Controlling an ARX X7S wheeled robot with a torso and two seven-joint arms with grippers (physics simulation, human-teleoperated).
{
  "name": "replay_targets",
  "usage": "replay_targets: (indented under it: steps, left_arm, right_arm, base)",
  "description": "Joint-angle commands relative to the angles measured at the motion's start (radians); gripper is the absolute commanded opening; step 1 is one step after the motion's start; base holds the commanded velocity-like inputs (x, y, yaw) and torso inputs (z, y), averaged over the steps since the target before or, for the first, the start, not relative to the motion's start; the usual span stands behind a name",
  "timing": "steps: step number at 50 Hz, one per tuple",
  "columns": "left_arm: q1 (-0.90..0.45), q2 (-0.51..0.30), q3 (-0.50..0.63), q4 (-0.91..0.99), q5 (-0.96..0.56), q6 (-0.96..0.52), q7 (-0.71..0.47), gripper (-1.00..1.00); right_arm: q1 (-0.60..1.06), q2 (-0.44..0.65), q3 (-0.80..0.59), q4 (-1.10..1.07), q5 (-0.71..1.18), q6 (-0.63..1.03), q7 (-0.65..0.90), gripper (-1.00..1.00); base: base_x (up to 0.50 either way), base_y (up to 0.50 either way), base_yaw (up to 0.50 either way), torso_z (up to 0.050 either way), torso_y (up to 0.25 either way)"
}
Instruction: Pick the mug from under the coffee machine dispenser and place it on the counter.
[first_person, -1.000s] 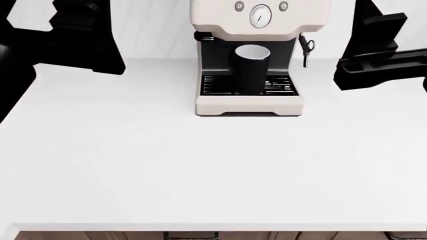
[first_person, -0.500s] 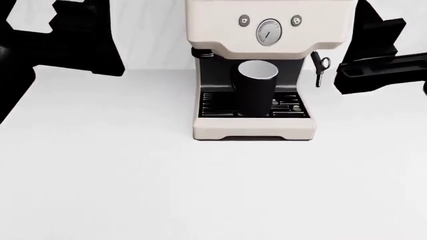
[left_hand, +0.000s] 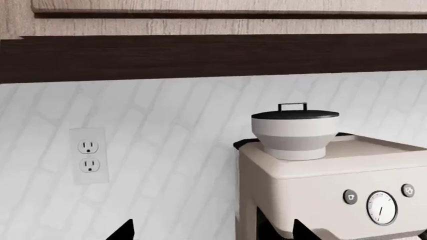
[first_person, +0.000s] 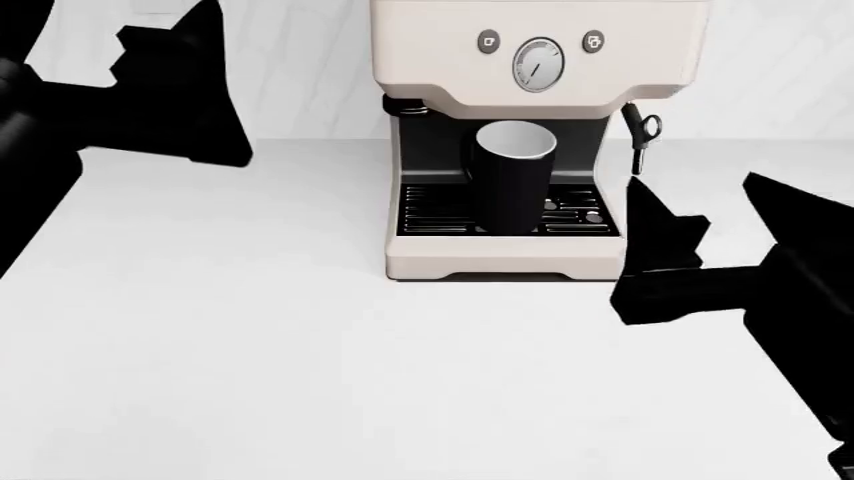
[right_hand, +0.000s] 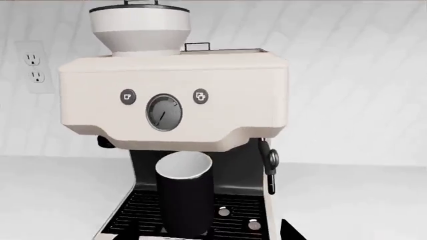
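The black mug (first_person: 511, 185) with its white inside stands upright on the slotted drip tray (first_person: 577, 216), under the cream coffee machine dispenser (first_person: 534, 75). In the right wrist view the mug (right_hand: 181, 200) sits straight ahead below the gauge. My right gripper (first_person: 687, 184) hovers open over the white counter (first_person: 267, 350), to the right of the machine's front and apart from the mug. Both of its fingertips (right_hand: 290, 231) show in the right wrist view. My left gripper (left_hand: 212, 235) is open and empty, raised to the left of the machine (left_hand: 320, 175).
A steam wand (first_person: 641, 135) hangs off the machine's right side, close to my right gripper. A lidded hopper (left_hand: 295, 131) sits on top of the machine. A wall outlet (left_hand: 89, 156) is on the tiled backsplash, under dark cabinets.
My right arm has dropped from the upper right to counter level beside the machine's front right. The head view had moved closer before that. The mug has not moved.
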Motion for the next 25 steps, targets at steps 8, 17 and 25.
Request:
replay_targets:
  steps: [8,17,25]
  left_arm:
    - [0.046,0.003,-0.003,0.008,0.039,0.006,0.029,1.0]
    - [0.059,0.01,0.001,0.005,0.058,0.007,0.041,1.0]
    - [0.056,0.007,0.004,0.004,0.053,0.01,0.038,1.0]
  right_arm:
    - [-0.145,-0.152,-0.057,0.08,-0.269,0.058,-0.118,1.0]
    - [-0.058,-0.238,-0.165,0.1,-0.383,0.109,-0.151,1.0]
    - [-0.028,-0.277,-0.224,0.133,-0.495,0.133,-0.206,1.0]
  base:
    - [0.0,0.0,0.0,0.0,0.0]
    - [0.0,0.0,0.0,0.0,0.0]
    - [0.0,0.0,0.0,0.0,0.0]
